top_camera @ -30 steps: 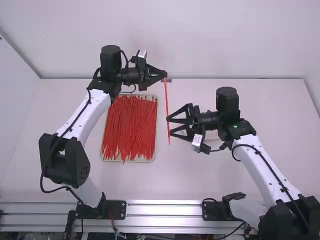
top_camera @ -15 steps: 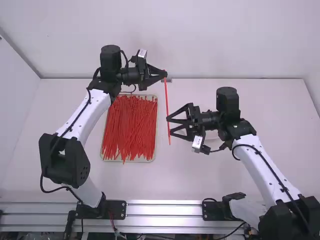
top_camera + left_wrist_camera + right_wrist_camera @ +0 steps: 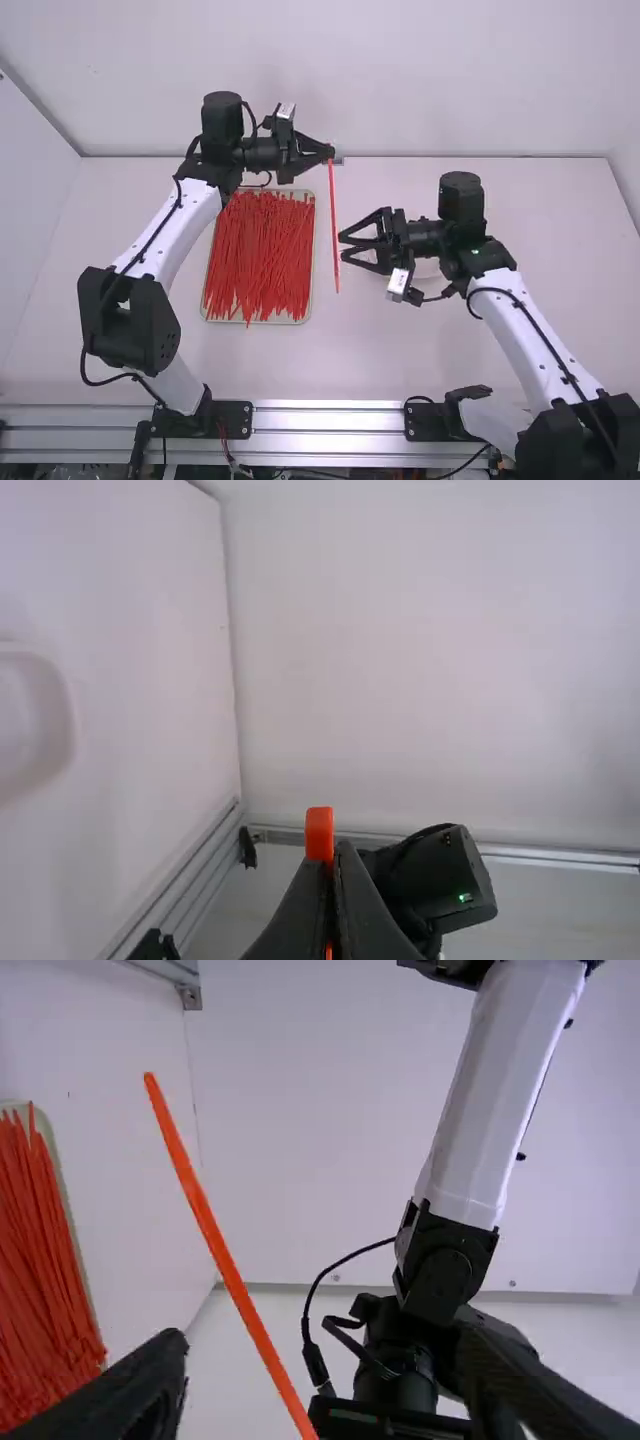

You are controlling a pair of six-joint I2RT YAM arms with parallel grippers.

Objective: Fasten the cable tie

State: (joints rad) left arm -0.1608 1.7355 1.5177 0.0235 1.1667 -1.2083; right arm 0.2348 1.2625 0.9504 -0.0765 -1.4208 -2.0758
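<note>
My left gripper (image 3: 328, 154) is raised at the back of the table, shut on the head end of a red cable tie (image 3: 334, 222). The tie sticks out about level toward the front, its tip just right of the tray. In the left wrist view the tie's head (image 3: 319, 833) pokes out above the closed fingers. My right gripper (image 3: 347, 251) stands open right beside the tie's front part, its fingers spread toward it and not touching. The right wrist view has the tie (image 3: 214, 1245) running slantwise between its two fingers (image 3: 130, 1385).
A flat tray (image 3: 209, 312) holding a large pile of red cable ties (image 3: 260, 252) lies left of the held tie. The table to the right and front of the tray is white and bare but for a pale round dish under my right gripper. A metal rail (image 3: 320, 418) runs along the near edge.
My right gripper has drawn back slightly to the right. The left gripper and the held tie have stayed put.
</note>
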